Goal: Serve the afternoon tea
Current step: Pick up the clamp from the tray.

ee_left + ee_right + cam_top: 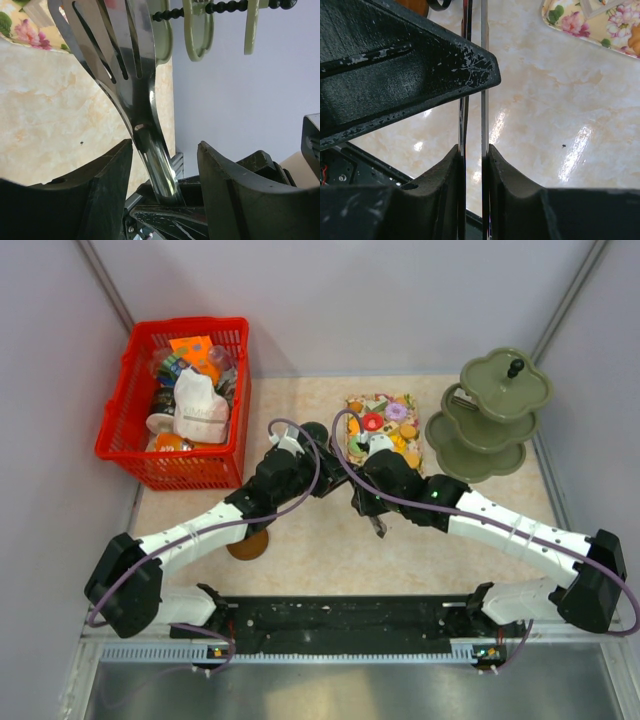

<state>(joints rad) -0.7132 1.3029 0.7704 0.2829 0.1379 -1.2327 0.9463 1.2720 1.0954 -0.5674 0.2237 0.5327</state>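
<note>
Looks like a handoff: right gripper pinched on the thin metal tongs, left gripper gaping wide around them. The small colourful toy pastries sit upper centre, beside the olive-green three-tier stand.

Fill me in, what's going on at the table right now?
The right hand is shut on a pair of metal tongs mid-table, squeezing the two blades close together. The left hand sits around the same tongs, its fingers apart with a gap showing. The pastries lie on the flowered tray, and the green tiered stand beside it has one small piece on it. Only one piece seems to be served so far.
</note>
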